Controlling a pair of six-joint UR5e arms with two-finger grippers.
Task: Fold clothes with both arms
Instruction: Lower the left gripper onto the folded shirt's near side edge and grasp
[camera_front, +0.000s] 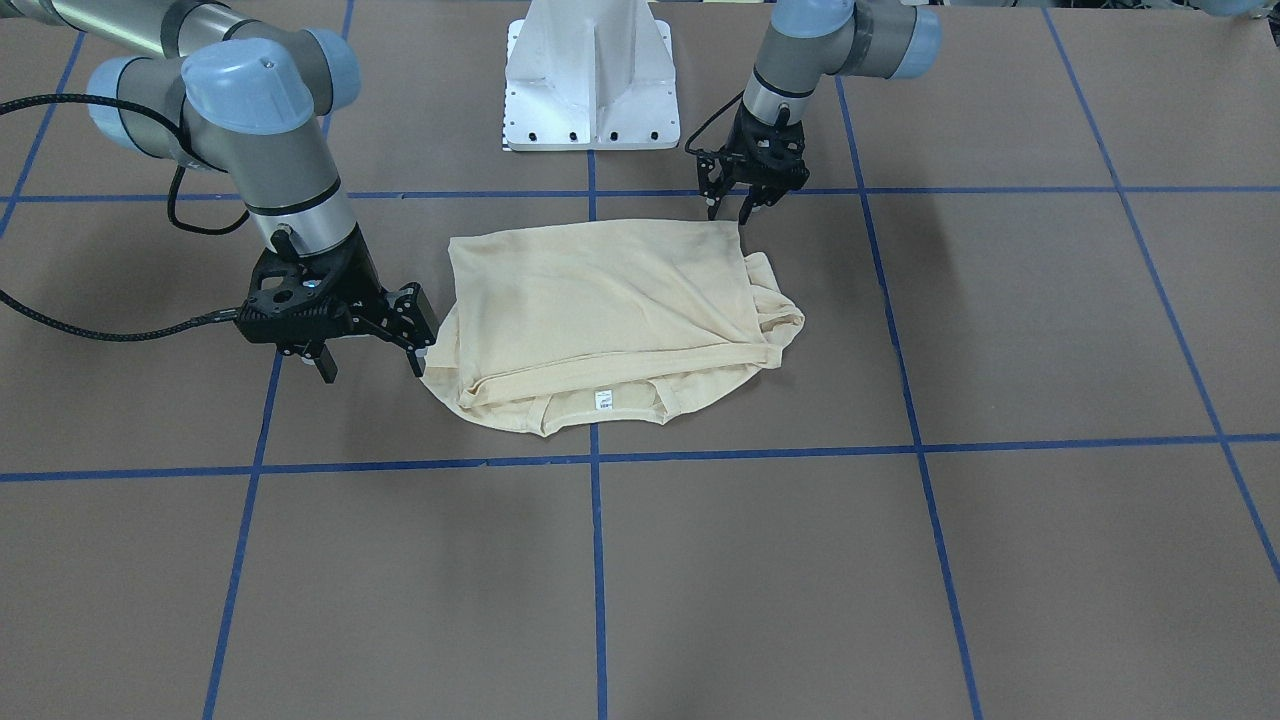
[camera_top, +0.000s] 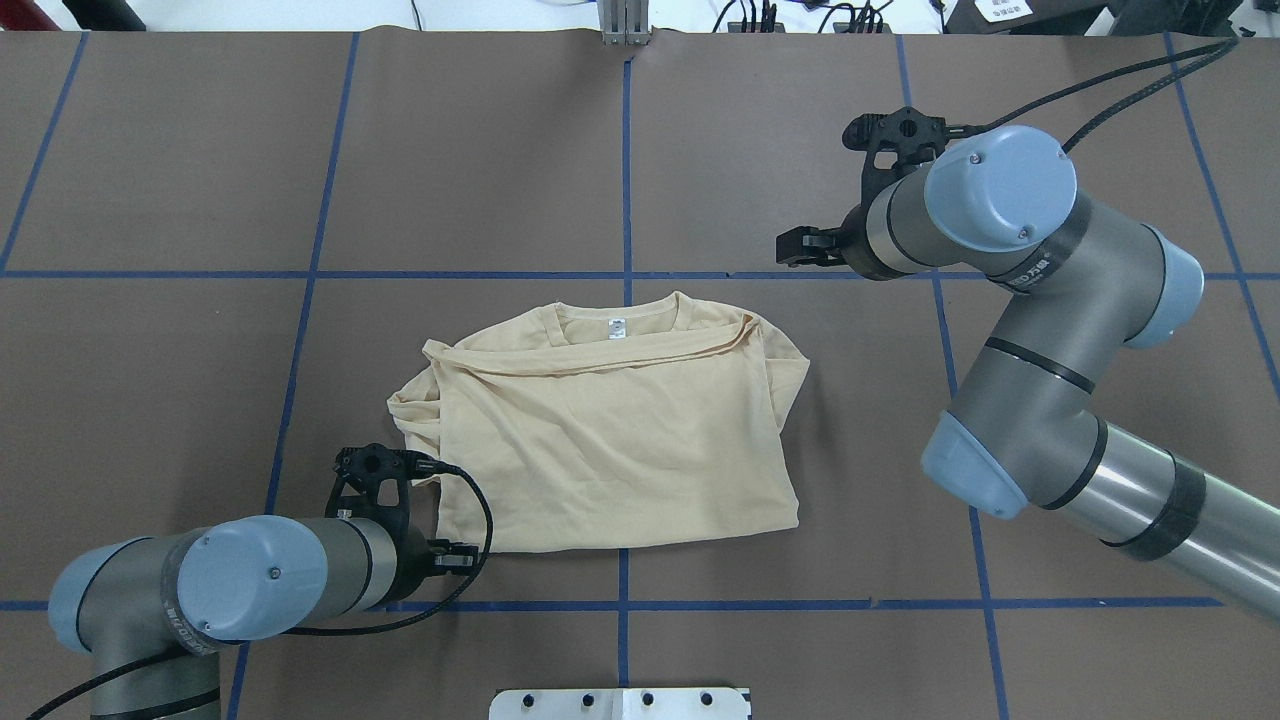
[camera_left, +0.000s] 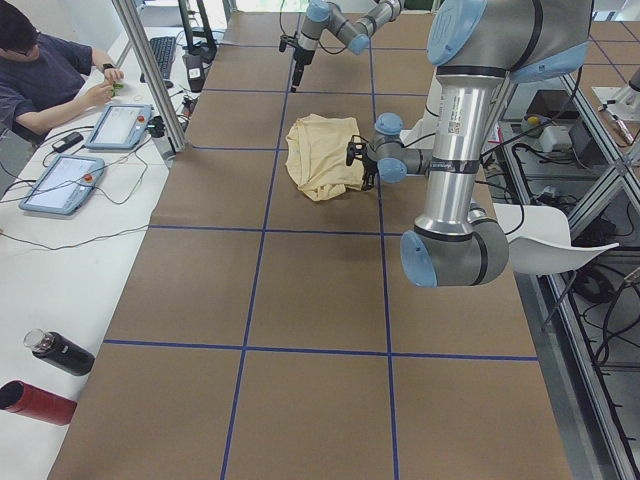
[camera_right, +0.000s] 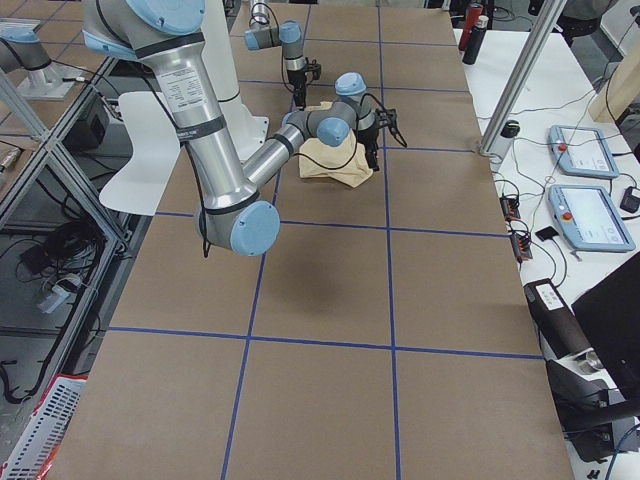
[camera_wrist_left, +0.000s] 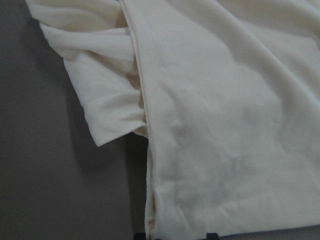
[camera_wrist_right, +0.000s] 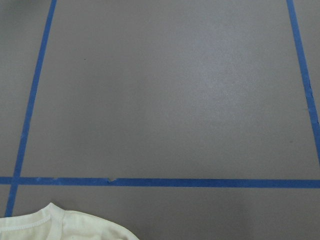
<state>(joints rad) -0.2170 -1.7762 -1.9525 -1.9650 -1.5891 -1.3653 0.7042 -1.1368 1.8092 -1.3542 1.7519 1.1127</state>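
Observation:
The cream-yellow T-shirt (camera_front: 600, 300) lies folded in the middle of the table, also in the overhead view (camera_top: 610, 440). Its white neck label (camera_front: 603, 400) faces up on the far side from the robot and the print is hidden. My left gripper (camera_front: 728, 210) is open, low at the shirt's corner nearest the robot base (camera_top: 455, 555). In the left wrist view the shirt's hem (camera_wrist_left: 150, 200) runs down between the two fingertips at the bottom edge. My right gripper (camera_front: 370, 362) is open and empty, raised beside the shirt's collar-side edge (camera_top: 800, 245). The right wrist view shows only a corner of fabric (camera_wrist_right: 65, 227).
The white pedestal base (camera_front: 590, 75) stands at the robot's side of the table. Blue tape lines (camera_front: 595, 560) grid the brown tabletop. In the exterior left view an operator (camera_left: 40, 80) sits at a side bench with tablets, and bottles (camera_left: 60, 352) lie nearby.

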